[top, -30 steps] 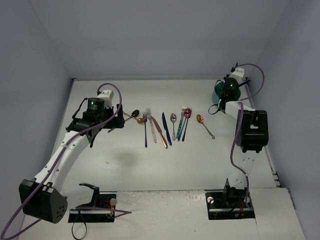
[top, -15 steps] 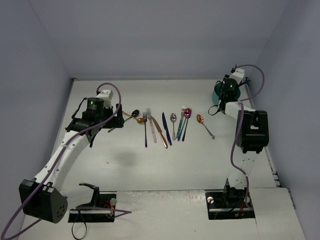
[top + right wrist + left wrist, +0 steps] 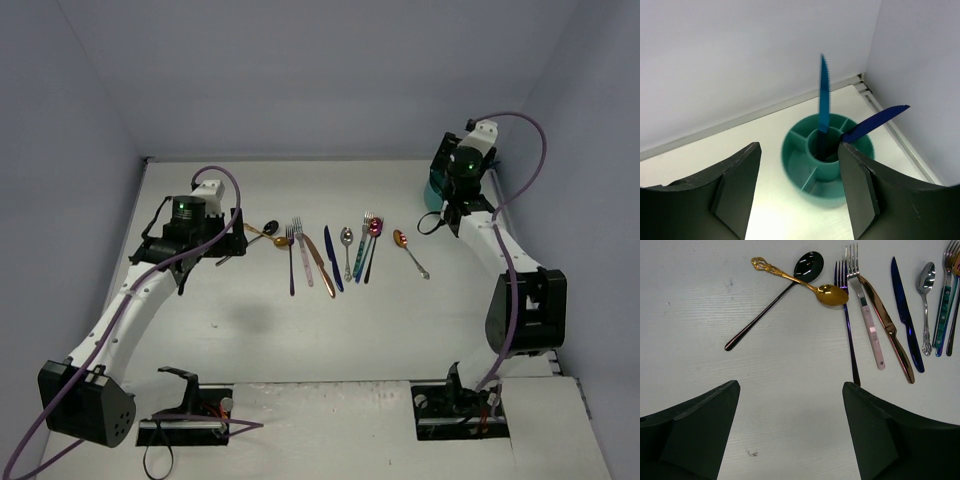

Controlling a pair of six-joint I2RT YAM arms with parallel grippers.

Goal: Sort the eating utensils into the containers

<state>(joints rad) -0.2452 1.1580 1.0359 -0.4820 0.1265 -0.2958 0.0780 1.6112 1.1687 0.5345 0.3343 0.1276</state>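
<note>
upright blue knife (image 3: 824,95) blurred, caddy (image 3: 434,193) mostly behind right arm (image 3: 482,226)

Eyes over the cutlery (image 3: 871,320) and the teal caddy (image 3: 790,155): not a word, label, brand or number can be read in any view.

left arm (image 3: 130,300): stretched up to middle left of top view, wrist tilted down | left gripper (image 3: 790,385): jaws wide apart, holding nothing | right arm (image 3: 497,245): reaches to upper right | right gripper (image 3: 799,147): jaws apart, nothing gripped
</note>
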